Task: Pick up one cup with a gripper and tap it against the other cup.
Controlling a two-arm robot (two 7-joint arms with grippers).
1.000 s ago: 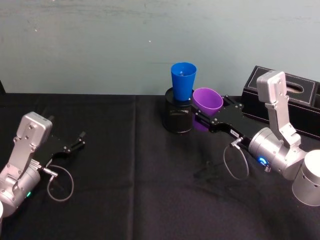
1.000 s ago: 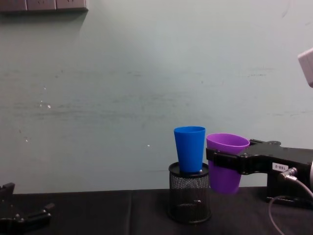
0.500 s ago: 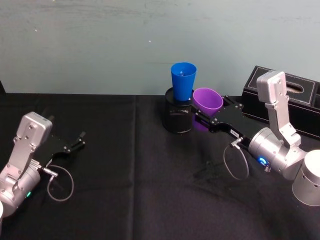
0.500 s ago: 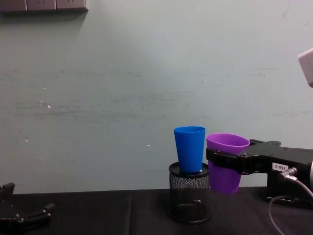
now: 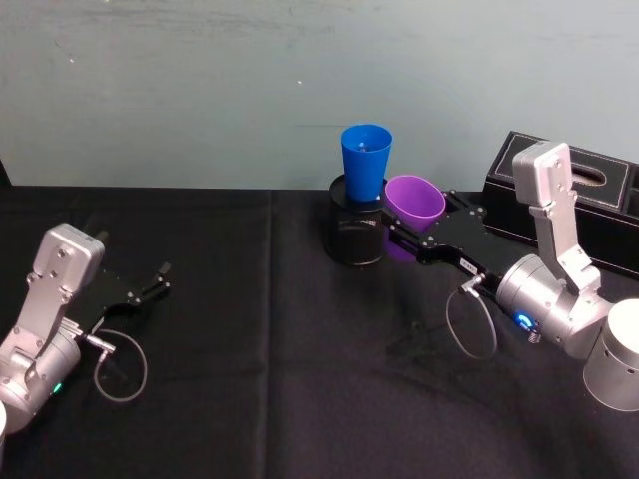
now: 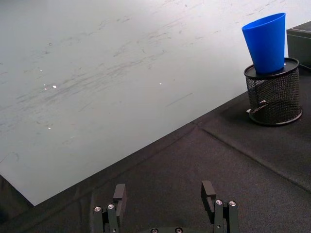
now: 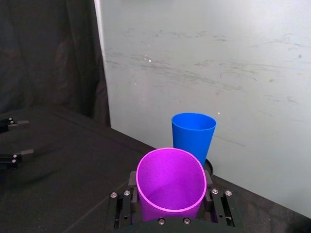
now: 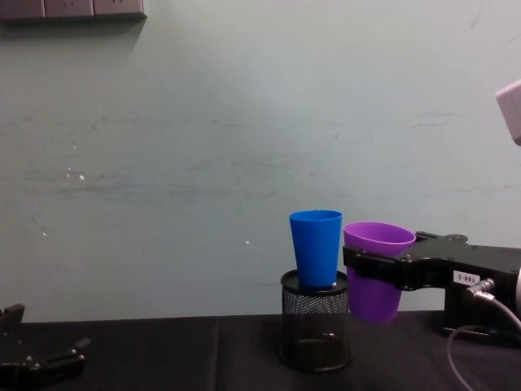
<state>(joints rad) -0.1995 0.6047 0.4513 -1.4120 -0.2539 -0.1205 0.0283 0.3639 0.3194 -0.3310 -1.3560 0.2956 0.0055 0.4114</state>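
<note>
Covering the whole foreground, the black-clothed table [image 5: 300, 399] carries one black box [image 5: 599, 215] at its far right and one black wire-mesh pen holder [image 8: 316, 332] near the back wall. There are two cups, one blue and one purple. The blue cup [image 8: 316, 248] stands upright with its base set on the upturned pen holder, its long axis vertical and its mouth up. The purple cup [image 8: 378, 238] hangs clear of the table just to the right of the blue one, its rim a little lower. Its long axis is close to vertical with the mouth up. Whether the two cups touch cannot be told. The right gripper [image 8: 371, 269] reaches in from the right, and its flat black jaws pinch the purple cup around its wall below the rim. The left gripper [image 6: 164, 194] rests low at the table's left, well apart from both cups, with its fingers spread and nothing between them.
</note>
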